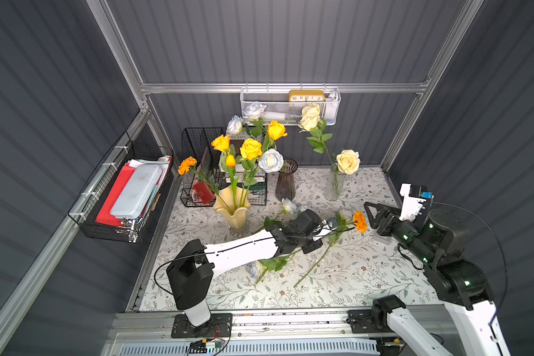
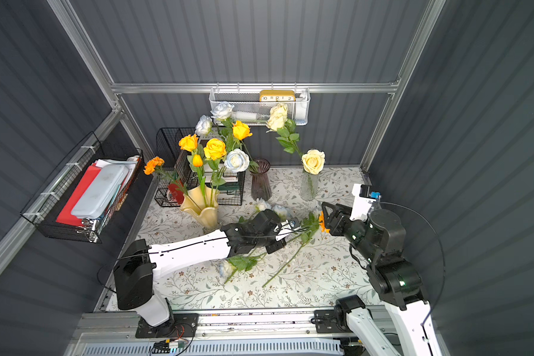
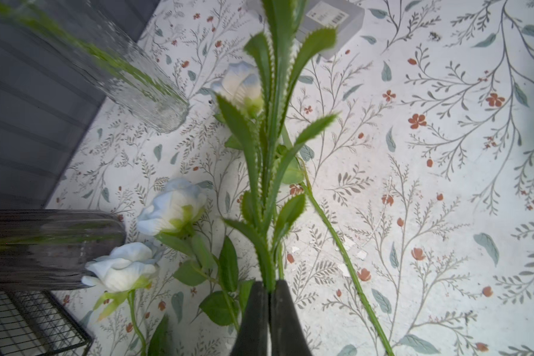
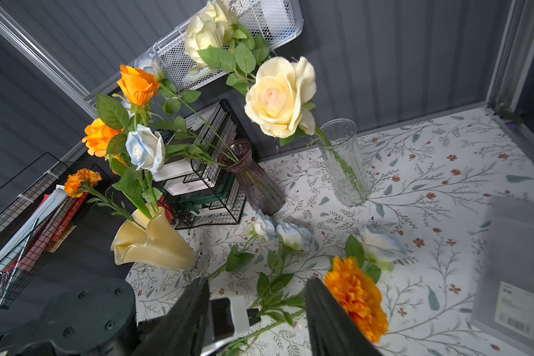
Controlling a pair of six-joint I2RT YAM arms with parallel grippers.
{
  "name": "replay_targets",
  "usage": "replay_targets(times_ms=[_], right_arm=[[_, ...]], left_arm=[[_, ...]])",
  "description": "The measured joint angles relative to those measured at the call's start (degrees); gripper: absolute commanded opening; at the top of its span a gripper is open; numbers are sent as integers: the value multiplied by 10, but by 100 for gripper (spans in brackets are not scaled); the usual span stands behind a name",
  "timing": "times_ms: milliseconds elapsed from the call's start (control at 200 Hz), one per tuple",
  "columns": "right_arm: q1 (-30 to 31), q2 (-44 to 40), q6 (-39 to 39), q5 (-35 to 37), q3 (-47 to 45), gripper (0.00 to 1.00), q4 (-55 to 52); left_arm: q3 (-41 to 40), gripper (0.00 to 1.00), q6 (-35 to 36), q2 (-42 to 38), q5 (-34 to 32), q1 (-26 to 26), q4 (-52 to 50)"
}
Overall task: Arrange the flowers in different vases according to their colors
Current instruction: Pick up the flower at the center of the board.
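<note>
Near the middle of the desk (image 1: pixel 376 277), the left gripper (image 3: pixel 269 288) has its jaws pinched on the stem of the orange marigold (image 1: pixel 359 222); the right gripper (image 4: pixel 258 282) has its jaws apart beside the bloom.

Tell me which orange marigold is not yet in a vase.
The marigold whose stem the left gripper pinches; the other marigold stands in the creamy-yellow vase.

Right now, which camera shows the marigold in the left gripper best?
Right wrist: the marigold head is close and large. In a top view the marigold is whole but small. The left wrist shows only its stem and leaves in the left gripper.
</note>
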Motion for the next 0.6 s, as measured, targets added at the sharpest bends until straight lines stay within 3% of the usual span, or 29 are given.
replay_targets(times_ms=[235, 600], right_arm=[[0, -39, -15, -6, 101, 57, -22], [0, -63, -13, -45, 8, 57, -30]], left_arm=[[32, 0, 11, -41, -1, 26, 52], [123, 0, 51, -136, 2, 84, 254]])
